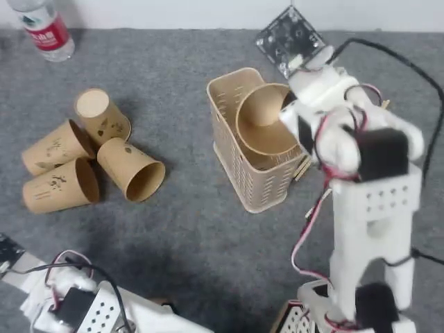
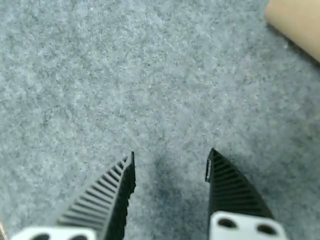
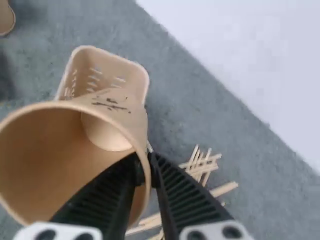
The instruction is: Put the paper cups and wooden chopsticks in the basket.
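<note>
A tan slotted basket (image 1: 258, 182) stands mid-table. My right gripper (image 3: 146, 162) is shut on the rim of a brown paper cup (image 3: 60, 155), pinching the wall between its fingers. That cup (image 1: 267, 119) is tilted over the basket's open top (image 3: 102, 72), mouth toward the arm. Several more paper cups lie in a cluster at the left (image 1: 130, 170), one of them upside down (image 1: 100, 113). Wooden chopsticks (image 3: 202, 164) lie loose on the carpet to the right of the basket. My left gripper (image 2: 170, 167) hangs open over bare grey carpet, with a cup's edge (image 2: 295, 20) just in sight.
A plastic bottle (image 1: 45, 29) lies at the far left corner. A small circuit board (image 1: 288, 38) sits on the right arm's wrist. The right arm's cables (image 1: 312, 222) hang beside the basket. The left arm's body (image 1: 83, 309) sits at the front left edge.
</note>
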Controlling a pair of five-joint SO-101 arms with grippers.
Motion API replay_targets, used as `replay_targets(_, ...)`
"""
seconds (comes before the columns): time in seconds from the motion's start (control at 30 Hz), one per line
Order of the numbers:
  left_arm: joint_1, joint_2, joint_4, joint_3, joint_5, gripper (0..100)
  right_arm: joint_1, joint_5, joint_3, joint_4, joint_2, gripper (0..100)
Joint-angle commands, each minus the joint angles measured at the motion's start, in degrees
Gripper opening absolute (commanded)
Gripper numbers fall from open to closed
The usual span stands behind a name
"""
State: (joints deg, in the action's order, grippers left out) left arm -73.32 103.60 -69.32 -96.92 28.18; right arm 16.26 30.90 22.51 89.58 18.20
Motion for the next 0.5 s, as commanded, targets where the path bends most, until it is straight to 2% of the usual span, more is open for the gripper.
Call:
replay_targets(0.0,0.62,0.44,-0.35,0.48,0.35,22,-0.13,-0.79,4.84,1.19,-2.24,0.8)
replay_targets(0.27,0.7,0.44,-0.35,0.48,0.26,22,2.51,-0.88,5.45,-2.33,-5.41,0.8)
replay_targets(0.47,1.14,0.44,-0.35,0.48,0.26,22,3.82,-5.1,5.45,-7.6,-5.93,0.8)
